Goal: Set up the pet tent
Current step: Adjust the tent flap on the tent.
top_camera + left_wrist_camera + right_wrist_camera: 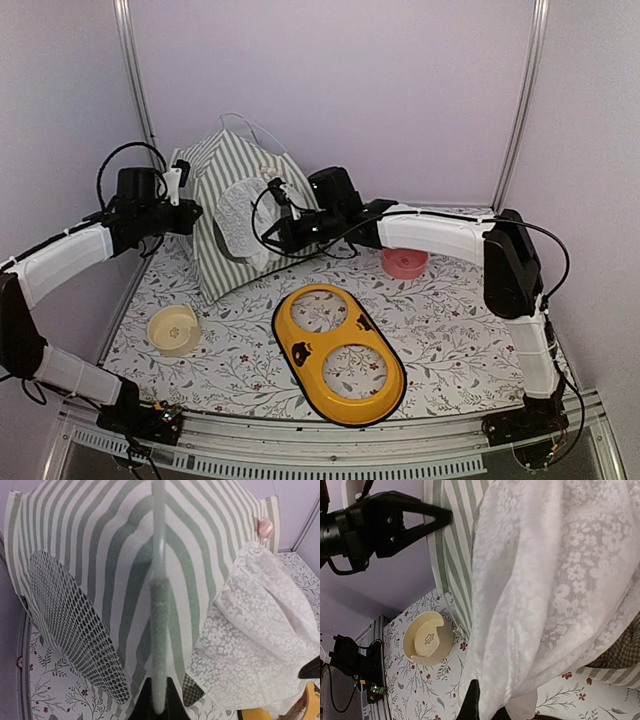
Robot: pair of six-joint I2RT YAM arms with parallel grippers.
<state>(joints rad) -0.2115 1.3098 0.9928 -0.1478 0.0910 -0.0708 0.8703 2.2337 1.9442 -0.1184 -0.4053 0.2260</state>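
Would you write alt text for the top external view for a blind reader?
Left claw and right claw grip a green-striped pet tent at the back of a floral table. Elsewhere lie a yellow two-hole bowl holder, a cream bowl and a pink bowl.

You're working in a robot lab cell: plain lilac walls (pixel 330 80) and aluminium posts (pixel 133 70) stand beyond the fingers (pixel 439 517), a floral-print tabletop (pixel 450 330) lies beneath them, and a metal mounting rail (pixel 330 462) runs along the front.
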